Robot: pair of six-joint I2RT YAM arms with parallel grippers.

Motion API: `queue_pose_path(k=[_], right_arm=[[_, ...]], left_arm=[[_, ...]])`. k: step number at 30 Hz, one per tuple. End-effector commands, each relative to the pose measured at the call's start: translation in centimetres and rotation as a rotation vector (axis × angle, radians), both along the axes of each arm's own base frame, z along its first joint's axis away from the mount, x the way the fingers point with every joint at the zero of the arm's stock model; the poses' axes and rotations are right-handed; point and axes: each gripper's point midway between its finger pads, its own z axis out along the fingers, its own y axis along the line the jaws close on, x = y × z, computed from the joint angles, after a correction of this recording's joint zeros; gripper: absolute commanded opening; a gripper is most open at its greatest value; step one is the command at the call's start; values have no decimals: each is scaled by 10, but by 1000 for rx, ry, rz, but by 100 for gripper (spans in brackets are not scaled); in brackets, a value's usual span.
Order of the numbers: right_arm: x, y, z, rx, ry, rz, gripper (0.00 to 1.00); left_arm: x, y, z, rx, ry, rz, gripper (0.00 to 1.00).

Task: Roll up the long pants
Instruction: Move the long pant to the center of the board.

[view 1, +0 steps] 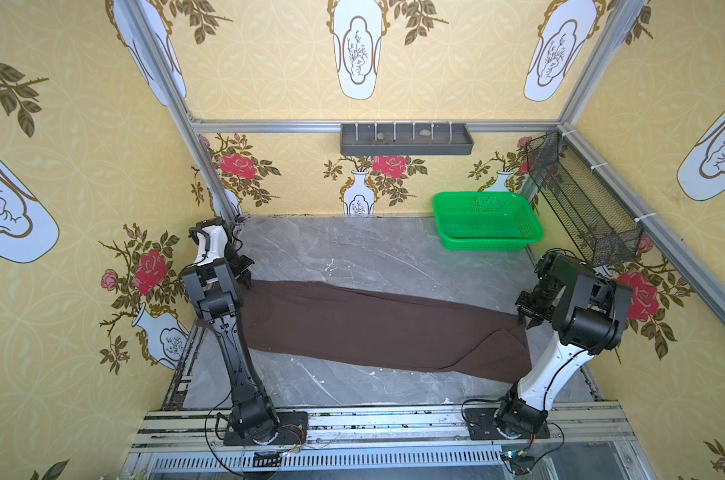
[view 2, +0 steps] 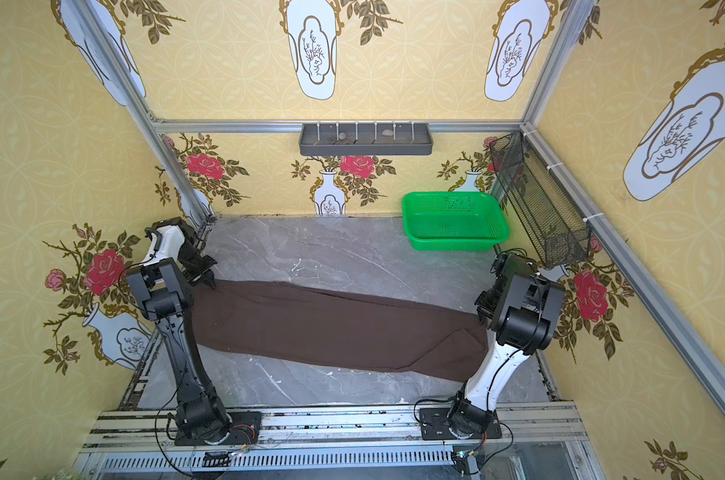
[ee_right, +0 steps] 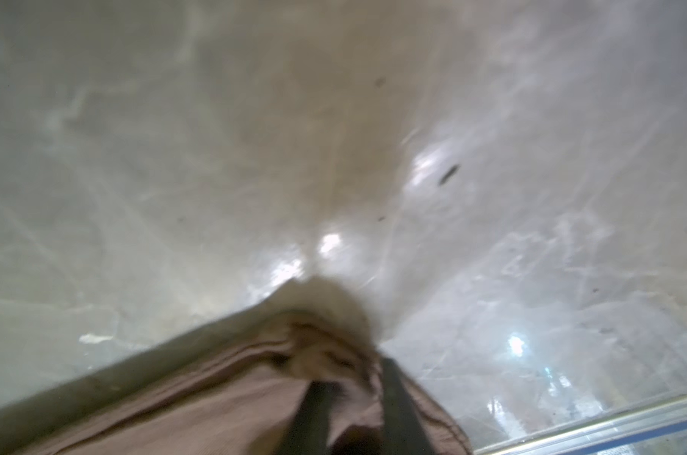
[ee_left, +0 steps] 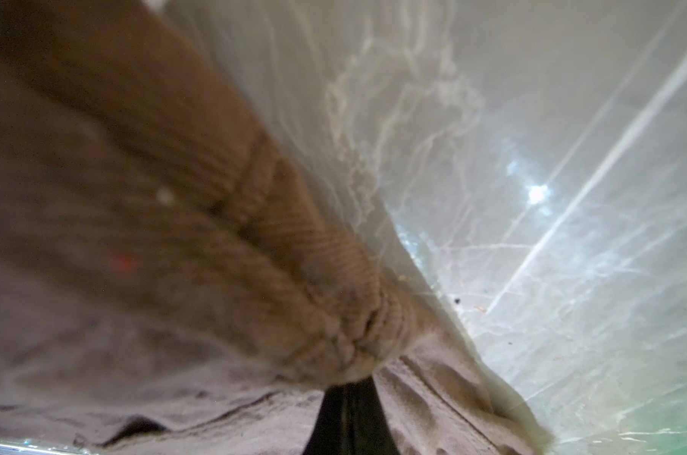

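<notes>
left pincer [ee_left: 349, 394]: clamped, tip down | right pincer [ee_right: 353, 378]: jaws parted, tip down | left arm [view 1: 227, 357], right arm [view 1: 551, 370]: stretched forward, elbows up

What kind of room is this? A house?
Probably a robot test booth, not a house: flowered wallpaper fills a metal frame, and the left arm and right arm are bolted to a rail.

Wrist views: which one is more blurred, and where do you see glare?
Right wrist view: blurred throughout, glare spots on the marble table. Left wrist view: the long pants sharp only at the ribbed part, soft elsewhere; one glare spot.
</notes>
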Motion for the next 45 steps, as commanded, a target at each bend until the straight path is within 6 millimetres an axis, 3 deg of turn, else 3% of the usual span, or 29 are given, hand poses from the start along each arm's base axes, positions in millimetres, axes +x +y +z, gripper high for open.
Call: queue_pose_path(k=[1,10,13,16,19,22,26,29,32,36,42,45], right_arm=[[9,-13,-2,-49,-32,4,34],[25,-7,0,1,-90,8,31],[28,-9,-1,1,-89,8,20],[31,-11,-2,-1,-89,4,0],[35,-13,-1,-6,-89,0,2],[38,-16,-1,-9,-94,-4,22],[45,-23,7,-27,-113,-12,27],[50,-28,18,-32,-137,-30,30],[58,-25,31,-22,-175,-37,32],[73,11,54,28,-244,9,32],[88,120,70,93,-230,220,32],[84,151,68,135,-227,229,32]], left_arm=[[21,50,-23,215,-62,-15,0],[19,46,-30,201,-68,-3,0],[17,45,-32,202,-65,-3,0],[15,45,-33,203,-63,-4,0],[16,45,-31,203,-67,-4,0],[20,43,-27,195,-88,-1,0],[31,42,-14,184,-151,18,1],[41,43,4,189,-208,34,24],[53,42,25,197,-264,38,35],[68,31,58,199,-339,17,38],[78,-13,97,185,-418,-46,41],[77,-40,105,159,-427,-73,42]])
